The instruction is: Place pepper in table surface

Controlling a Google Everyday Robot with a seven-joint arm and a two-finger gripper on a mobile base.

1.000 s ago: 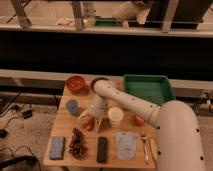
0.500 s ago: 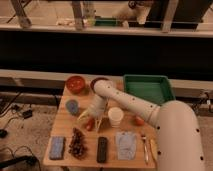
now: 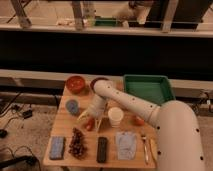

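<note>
From my feed, the green tray (image 3: 146, 88) at the counter's (image 3: 64, 130) back right looks bare, the red-orange bowl (image 3: 76, 83) sits at the back left with nothing I can make out inside, and the white cup (image 3: 115, 116) stands mid-counter with its inside not showing. My gripper (image 3: 90, 121) is down low just left of that cup, its fingers spread wide either side of the pepper (image 3: 90, 124), which sits right at the counter surface, and they're not pinching it. No labels or writing I can read on anything.
</note>
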